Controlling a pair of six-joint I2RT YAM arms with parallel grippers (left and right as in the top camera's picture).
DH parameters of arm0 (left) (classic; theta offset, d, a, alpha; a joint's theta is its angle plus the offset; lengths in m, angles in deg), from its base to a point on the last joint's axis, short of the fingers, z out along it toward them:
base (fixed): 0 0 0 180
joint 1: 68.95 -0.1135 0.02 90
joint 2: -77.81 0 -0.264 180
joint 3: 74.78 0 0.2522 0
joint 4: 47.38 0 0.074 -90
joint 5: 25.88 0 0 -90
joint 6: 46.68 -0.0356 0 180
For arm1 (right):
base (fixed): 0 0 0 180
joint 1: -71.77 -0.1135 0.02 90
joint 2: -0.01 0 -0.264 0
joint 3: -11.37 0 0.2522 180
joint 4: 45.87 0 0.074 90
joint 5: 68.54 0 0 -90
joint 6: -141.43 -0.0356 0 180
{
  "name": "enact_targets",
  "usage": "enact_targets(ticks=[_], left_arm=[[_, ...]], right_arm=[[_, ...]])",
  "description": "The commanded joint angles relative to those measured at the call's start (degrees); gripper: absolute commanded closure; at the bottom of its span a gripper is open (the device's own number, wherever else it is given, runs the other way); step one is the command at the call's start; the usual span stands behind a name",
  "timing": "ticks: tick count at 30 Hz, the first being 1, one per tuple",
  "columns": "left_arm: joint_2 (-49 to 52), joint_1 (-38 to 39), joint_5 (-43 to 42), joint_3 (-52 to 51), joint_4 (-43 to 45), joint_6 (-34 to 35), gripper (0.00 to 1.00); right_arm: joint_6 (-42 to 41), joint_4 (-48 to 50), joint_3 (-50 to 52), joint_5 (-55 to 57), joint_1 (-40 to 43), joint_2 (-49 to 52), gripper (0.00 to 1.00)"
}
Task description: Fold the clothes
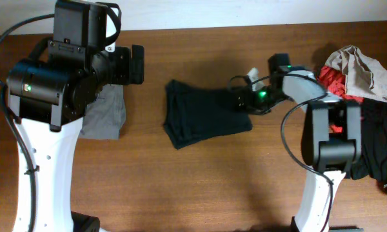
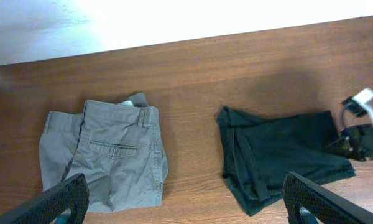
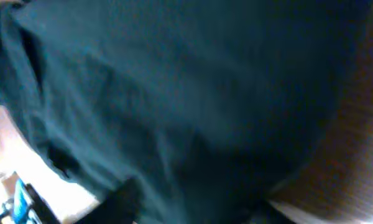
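The clothes lie in three places. A folded black T-shirt (image 1: 203, 119) (image 2: 280, 152) sits mid-table, and folded grey trousers (image 1: 106, 115) (image 2: 105, 155) lie to its left. My left gripper (image 2: 186, 205) hangs high above both, open wide with bare wood and parts of both garments showing between its fingertips (image 2: 56, 202). My right gripper (image 1: 240, 102) (image 3: 189, 208) is down at the T-shirt's right edge. In the right wrist view blurred dark fabric (image 3: 174, 93) fills the frame and lies between the fingers (image 3: 121, 202). How far they have closed on it is unclear.
A loose pile of red, beige and black garments (image 1: 361, 84) lies at the table's right end, partly behind the right arm's base (image 1: 332, 138). The bulky left arm (image 1: 58, 84) overhangs the trousers. The table's far edge (image 2: 174, 38) meets a pale wall.
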Motion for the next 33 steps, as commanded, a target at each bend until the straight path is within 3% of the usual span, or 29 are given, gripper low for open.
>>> enact_targets(ticks=[1,4,13,20,33], left_arm=[[-1.2,-0.1,0.6,0.6,-0.6,-0.3,0.01],[-1.5,-0.1,0.6,0.6,-1.5,-0.3,0.01],[-1.5,-0.1,0.6,0.6,-1.7,-0.4,0.01],[-1.5,-0.1,2.1,0.6,-1.7,-1.4,0.01],[-1.5,-0.1,2.1,0.6,-2.5,-1.4,0.01]], right_arm=[[-1.8,0.0,-0.1,6.3,-1.5,1.7,0.76],[-4.8,-1.3,-0.5,10.3,-0.4,1.0,0.89],[-4.8,-14.3,-8.2,16.9,3.1,-7.5,0.95],[-4.8,-25.6,-18.2,26.4,0.2,-10.1,0.96],[-11.0,-24.5,-18.6,32.6,-16.4,-6.5,0.85]])
